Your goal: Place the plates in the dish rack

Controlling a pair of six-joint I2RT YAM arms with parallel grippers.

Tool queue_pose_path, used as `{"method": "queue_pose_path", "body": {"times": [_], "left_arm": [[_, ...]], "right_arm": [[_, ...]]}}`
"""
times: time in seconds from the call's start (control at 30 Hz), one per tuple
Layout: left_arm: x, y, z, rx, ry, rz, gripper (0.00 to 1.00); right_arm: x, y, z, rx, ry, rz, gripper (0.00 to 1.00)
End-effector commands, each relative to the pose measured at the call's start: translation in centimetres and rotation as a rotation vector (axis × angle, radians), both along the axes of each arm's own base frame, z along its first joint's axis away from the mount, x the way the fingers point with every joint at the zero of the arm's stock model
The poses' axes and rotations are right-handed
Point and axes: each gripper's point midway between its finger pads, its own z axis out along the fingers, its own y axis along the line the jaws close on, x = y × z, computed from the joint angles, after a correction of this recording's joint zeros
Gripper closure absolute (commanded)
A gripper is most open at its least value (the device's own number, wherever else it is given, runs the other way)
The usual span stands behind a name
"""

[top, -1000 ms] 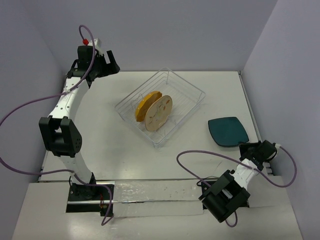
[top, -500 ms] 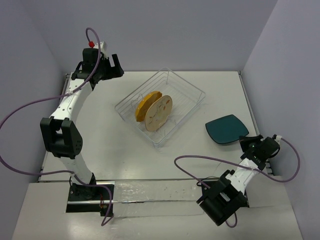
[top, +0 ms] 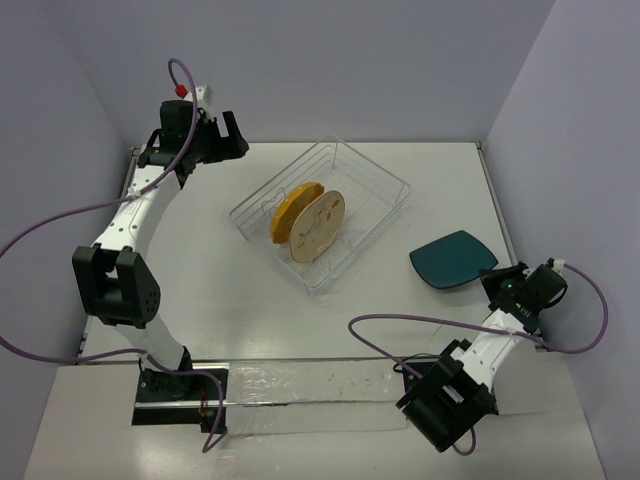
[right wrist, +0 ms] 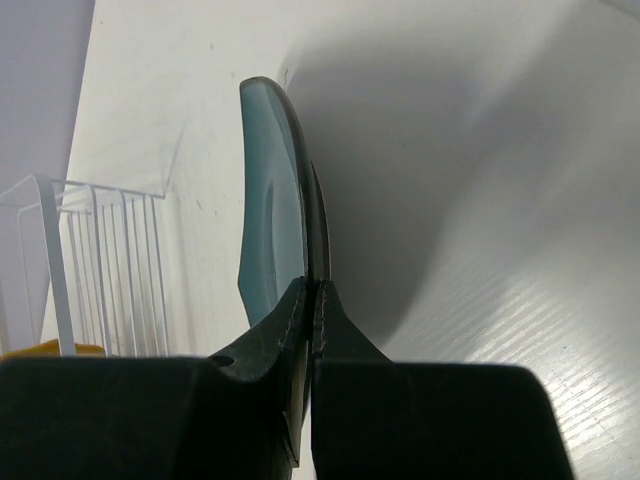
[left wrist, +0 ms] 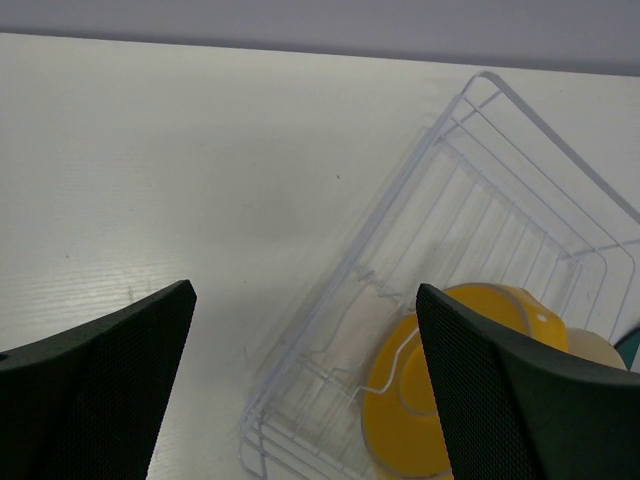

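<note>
**A:** Right side first. The right tool [right wrist: 311,295] is pinched tight on the rim of the teal plate [top: 450,258], close to the table's [top: 200,250] right edge.

**B:** Is it off the table?

**A:** Can't tell. The tool grips the plate's near right side, and the rest of the plate reaches toward the dish rack [top: 385,175].

**B:** Room between them?

**A:** A bare strip of table separates the plate from the rack's right side. The rack sits skewed around mid-table, closer to the far edge. The orange plate [top: 290,210] and beige plate [top: 318,227] stand on edge side by side in its near half.

**B:** And the left tool [left wrist: 303,292]?

**A:** Jaws wide, holding nothing, up by the far-left corner, looking down on the rack's left corner and open table.
</note>
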Motion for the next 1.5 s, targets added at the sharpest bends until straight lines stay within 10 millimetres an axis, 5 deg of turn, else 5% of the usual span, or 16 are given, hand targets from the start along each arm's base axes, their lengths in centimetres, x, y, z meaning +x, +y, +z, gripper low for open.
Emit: {"method": "queue_pose_path", "body": {"times": [0.0,0.13,0.3,0.33,0.43,0.6,0.73,1.07,1.3,1.47], "left_arm": [[-1.3,-1.8,3.5,-0.027,-0.114,-0.113,0.01],[-4.1,-6.2,5.1,0.041,-0.204,-0.325,0.01],[-12.2,-14.7,6.0,0.228,-0.423,-0.715,0.01],[-12.8,-15.2,5.2,0.262,-0.443,-0.756,0.01],[-19.0,-19.5,4.6,0.292,-0.575,-1.017,0.01],[-24.4,-24.7,2.5,0.247,-0.591,-1.27,0.01],[-27.2,-30.0,-1.2,0.26,-0.534,-1.374,0.01],[-31.9,-37.4,-5.3,0.232,-0.512,-1.447,0.01],[-31.6,-39.3,-5.1,0.055,-0.322,-1.3,0.01],[-33.1,-40.8,-3.7,-0.261,0.049,-1.115,0.01]], "right_arm": [[1.8,0.9,4.4,-0.025,-0.119,0.085,1.0],[1.9,1.7,4.6,0.021,-0.13,0.094,1.0],[1.3,1.9,3.9,0.023,-0.065,0.037,1.0],[1.2,2.0,4.0,0.022,-0.068,0.033,1.0],[0.9,2.5,3.9,0.055,-0.065,0.001,1.0],[0.2,3.3,4.0,0.07,-0.039,-0.016,1.0],[0.0,4.7,3.8,0.109,-0.034,0.0,1.0],[-0.2,5.6,5.0,0.084,-0.029,0.02,1.0],[-0.3,6.1,5.3,0.041,-0.027,0.062,1.0],[-0.2,6.2,5.4,0.051,-0.011,0.054,1.0]]}}
